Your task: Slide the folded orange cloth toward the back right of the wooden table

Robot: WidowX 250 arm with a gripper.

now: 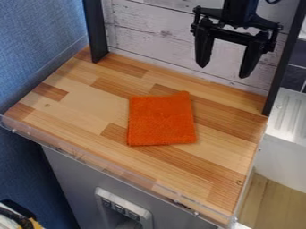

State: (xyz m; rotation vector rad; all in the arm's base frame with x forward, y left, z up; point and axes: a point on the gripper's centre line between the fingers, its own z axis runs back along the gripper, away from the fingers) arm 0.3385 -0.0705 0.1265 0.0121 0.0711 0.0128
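My gripper (224,71) hangs at the upper right, in front of the whitewashed wood panel. Its two black fingers point down, spread wide with nothing between them. Below and to the left of it, a folded orange cloth (160,120) lies flat near the middle of the wooden counter (90,103). The cloth is roughly square. Gripper and cloth are well apart.
Black posts stand at the counter's back left (95,31) and right (283,58). A clear plastic lip (108,167) runs along the front edge. The blue wall (36,44) is at left, and a white ridged surface (290,114) lies at right.
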